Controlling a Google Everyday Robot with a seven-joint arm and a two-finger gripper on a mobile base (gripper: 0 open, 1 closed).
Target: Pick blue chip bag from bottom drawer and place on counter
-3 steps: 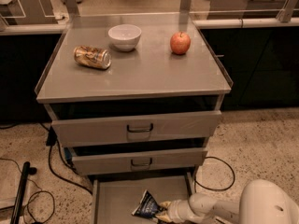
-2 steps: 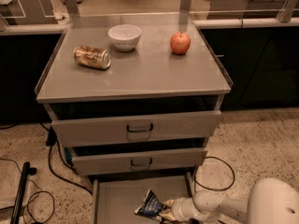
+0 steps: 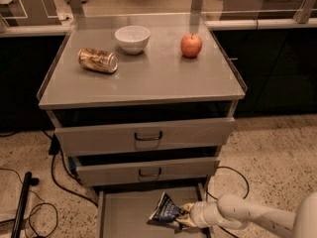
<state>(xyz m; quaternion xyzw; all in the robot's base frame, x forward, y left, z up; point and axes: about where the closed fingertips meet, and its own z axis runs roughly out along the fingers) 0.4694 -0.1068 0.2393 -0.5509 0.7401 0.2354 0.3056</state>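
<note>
The blue chip bag (image 3: 164,210) is in the open bottom drawer (image 3: 124,216), tilted up on its right side. My gripper (image 3: 180,216) reaches in from the lower right and is shut on the bag's right edge. The arm (image 3: 247,216) runs off to the bottom right corner. The grey counter (image 3: 148,76) is the cabinet's top, well above the drawer.
On the counter lie a gold soda can (image 3: 97,60) on its side at the left, a white bowl (image 3: 132,37) at the back and a red apple (image 3: 191,45) at the back right. Two drawers with dark handles (image 3: 148,135) stick out above the bottom drawer. Cables (image 3: 54,177) lie on the floor at the left.
The gripper has stayed shut on the bag's right edge. The bag has shifted a little up and to the right and stands more tilted.
</note>
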